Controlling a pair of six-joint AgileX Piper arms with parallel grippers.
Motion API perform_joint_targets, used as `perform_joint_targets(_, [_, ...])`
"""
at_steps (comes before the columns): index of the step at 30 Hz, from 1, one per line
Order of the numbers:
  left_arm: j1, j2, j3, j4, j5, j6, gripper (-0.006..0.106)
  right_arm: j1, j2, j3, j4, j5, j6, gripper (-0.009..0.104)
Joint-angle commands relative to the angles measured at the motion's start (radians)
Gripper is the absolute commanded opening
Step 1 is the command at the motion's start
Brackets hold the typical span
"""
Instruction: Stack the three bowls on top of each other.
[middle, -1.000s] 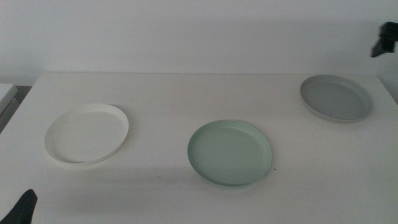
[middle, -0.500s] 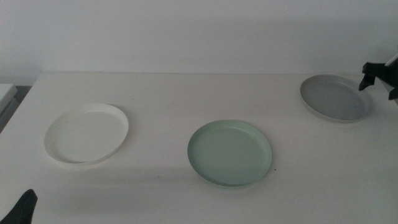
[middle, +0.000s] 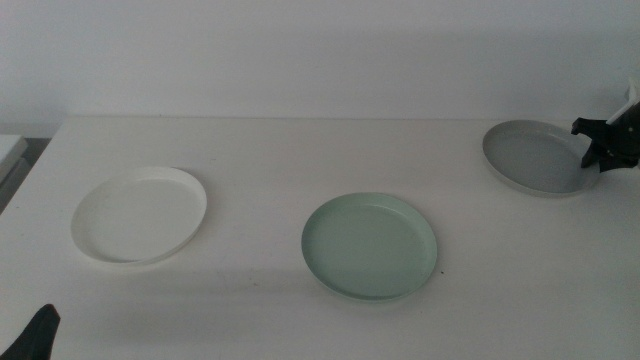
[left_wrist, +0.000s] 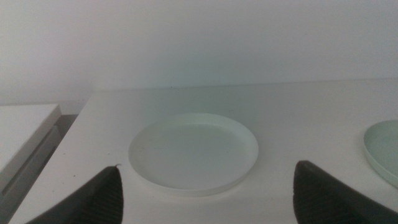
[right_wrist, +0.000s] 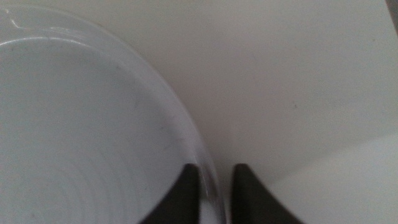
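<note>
No text, label or number seems readable on anything in these dim views.

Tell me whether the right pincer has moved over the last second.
Yes. The right pincer has dropped from above the table's far right corner down to the grey bowl, and now straddles its right rim.

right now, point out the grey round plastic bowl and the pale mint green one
grey round plastic bowl (middle: 532, 155), middle view, on its inner floor
pale mint green round plastic bowl (middle: 369, 245), middle view, at its centre

Right pincer (middle: 597, 150) at grey bowl's (middle: 535, 156) rim, mint bowl (middle: 369, 245) central, white bowl (middle: 139, 214) left
</note>
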Motion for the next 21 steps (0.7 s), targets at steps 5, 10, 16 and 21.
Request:
perform_joint_targets(5, [0.001, -0.003, 0.0, 0.004, -0.013, -0.003, 0.094, -0.007, -0.023, -0.014, -0.013, 0.015, -0.019, -0.003])
perform_joint_targets(10, [0.001, -0.003, 0.0, 0.004, -0.013, -0.003, 0.094, 0.006, -0.164, 0.048, 0.157, 0.105, -0.135, -0.003])
perform_joint_targets(16, [0.001, -0.003, 0.0, 0.004, -0.013, -0.003, 0.094, 0.155, -0.497, 0.496, 0.298, -0.151, -0.233, -0.003])
perform_joint_targets(21, [0.001, -0.003, 0.0, 0.004, -0.013, -0.003, 0.094, 0.329, -0.674, 0.76, 0.268, -0.267, -0.231, -0.003])
